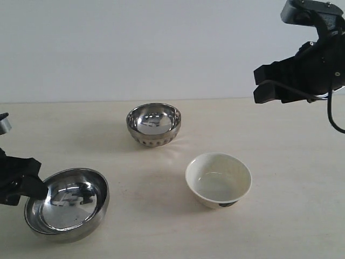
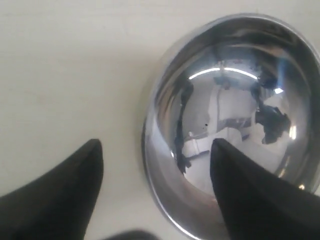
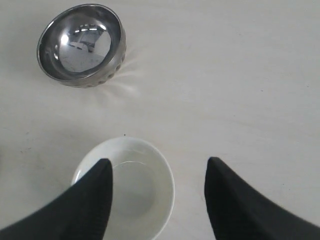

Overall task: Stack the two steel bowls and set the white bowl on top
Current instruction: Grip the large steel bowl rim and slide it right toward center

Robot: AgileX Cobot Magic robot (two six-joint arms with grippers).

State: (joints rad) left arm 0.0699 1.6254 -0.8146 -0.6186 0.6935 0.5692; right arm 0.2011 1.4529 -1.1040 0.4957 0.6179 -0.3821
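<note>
The wider plain steel bowl (image 1: 67, 204) rests near the table's front left. My left gripper (image 1: 21, 181) is open and straddles its left rim. In the left wrist view one finger (image 2: 250, 190) is over the inside of this bowl (image 2: 235, 90) and the other finger lies outside over the table, with the gripper (image 2: 156, 142) wide apart. The smaller steel bowl (image 1: 153, 124) with a dotted band stands further back in the middle, and also appears in the right wrist view (image 3: 80, 45). The white bowl (image 1: 218, 179) sits right of centre. My right gripper (image 1: 259, 86) hangs open high above the table, empty, to the right of the white bowl (image 3: 130, 190).
The pale table (image 1: 280, 162) carries only these three bowls. A plain light wall stands behind it. Bare tabletop lies between the bowls and to the right of the white bowl.
</note>
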